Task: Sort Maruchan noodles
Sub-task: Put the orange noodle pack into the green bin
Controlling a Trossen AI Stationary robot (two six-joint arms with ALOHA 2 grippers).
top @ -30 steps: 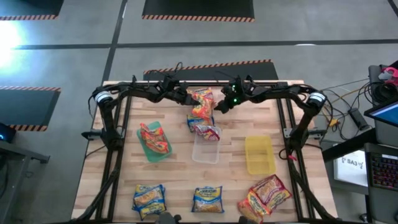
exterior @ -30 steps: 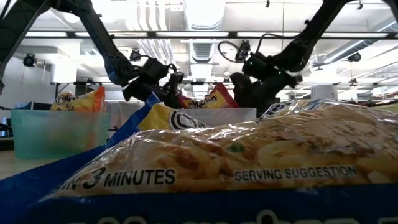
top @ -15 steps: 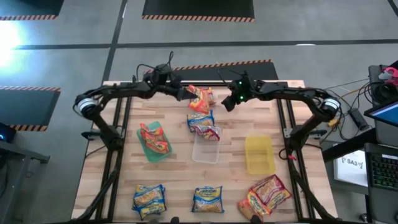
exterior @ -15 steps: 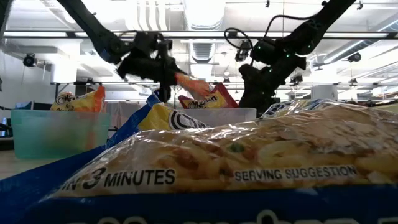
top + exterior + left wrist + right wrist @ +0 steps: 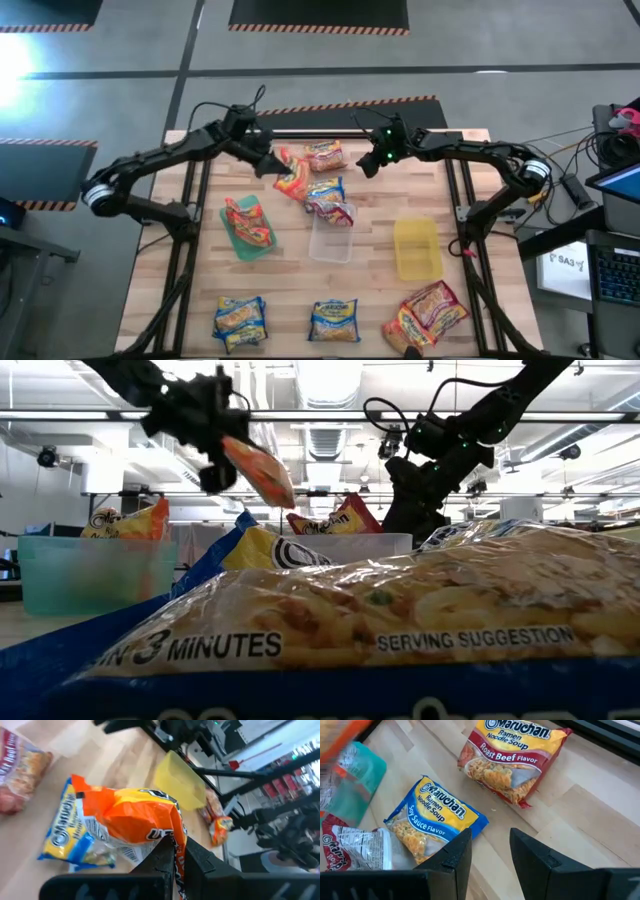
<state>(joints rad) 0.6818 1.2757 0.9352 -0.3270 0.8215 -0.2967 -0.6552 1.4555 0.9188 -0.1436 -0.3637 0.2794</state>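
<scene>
high view: left gripper point(image 5: 268, 162) is off the table at the far side, fingers clamped on an orange packet point(image 5: 290, 176) that hangs in the air, seen too in the low view point(image 5: 258, 470) and left wrist view point(image 5: 135, 817). right gripper point(image 5: 372, 166) hovers near the far edge, fingers partly apart with nothing between them, above a red packet point(image 5: 515, 757) and a blue packet point(image 5: 435, 817) lying flat on the table point(image 5: 380, 290). more packets sit in the green bin point(image 5: 240, 240), on the clear bin point(image 5: 330, 243) and along the near edge; the yellow bin point(image 5: 417, 250) is bare
</scene>
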